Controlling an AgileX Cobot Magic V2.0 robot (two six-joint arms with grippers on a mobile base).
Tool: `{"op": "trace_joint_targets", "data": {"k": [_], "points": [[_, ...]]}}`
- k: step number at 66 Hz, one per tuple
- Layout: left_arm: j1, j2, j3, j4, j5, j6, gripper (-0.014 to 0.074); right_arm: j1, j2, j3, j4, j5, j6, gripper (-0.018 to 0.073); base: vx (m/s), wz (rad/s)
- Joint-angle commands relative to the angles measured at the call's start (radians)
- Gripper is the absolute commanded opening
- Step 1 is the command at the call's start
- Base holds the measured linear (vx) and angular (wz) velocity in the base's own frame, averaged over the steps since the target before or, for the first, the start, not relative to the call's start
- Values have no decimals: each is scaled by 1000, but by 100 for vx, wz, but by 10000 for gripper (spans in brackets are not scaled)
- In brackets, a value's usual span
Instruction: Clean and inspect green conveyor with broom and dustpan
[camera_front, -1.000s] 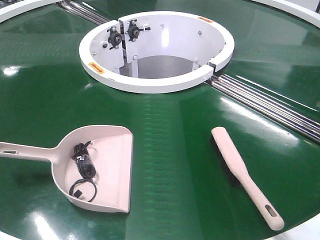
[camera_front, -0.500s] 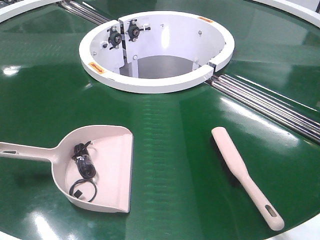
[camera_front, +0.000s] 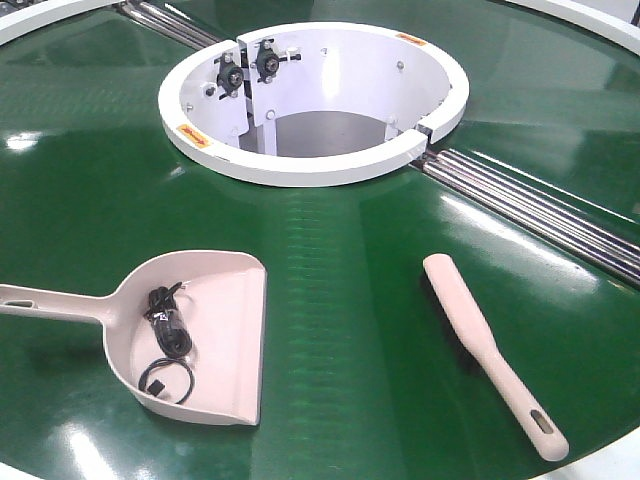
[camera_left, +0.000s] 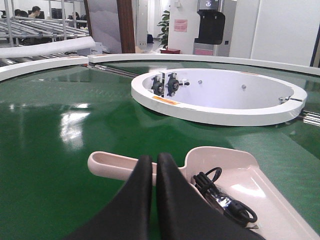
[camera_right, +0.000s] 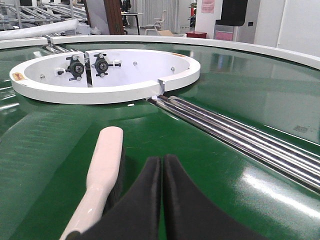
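- Jaws of the left gripper (camera_left: 150, 165) are pressed together with nothing between them; the gripper hangs low above the green conveyor (camera_front: 340, 280), its tips pointing over the dustpan's handle toward the hub.
- Jaws of the right gripper (camera_right: 161, 165) are likewise closed tight and empty, held low and level just beside the broom (camera_right: 100, 175), which lies to their left.
- Neither arm shows in the front-facing view.
- Dustpan (camera_front: 200, 335) lies flat on the near left of the belt, handle running off to the left, flat lip facing right; a coiled black cable (camera_front: 168, 335) rests inside it.
- Broom lies flat on the near right of the belt, well apart from the dustpan, its slotted handle end nearest the camera and its bristle end angled away toward the hub.
- Steel roller strips (camera_front: 530, 205) cross the belt beyond the broom, running up to the hub.
- White ring-shaped hub (camera_front: 310, 160) sits farther back at the belt's centre, with two black bearing fittings (camera_front: 245, 68) on its inner wall.
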Motion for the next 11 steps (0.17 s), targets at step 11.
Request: {"op": "trace_joint_targets", "data": {"k": [11], "points": [[-4,-13,10,-1,-69,-9,-6,-6,-14,4,-9,-72,-1,-9,0,0]]}}
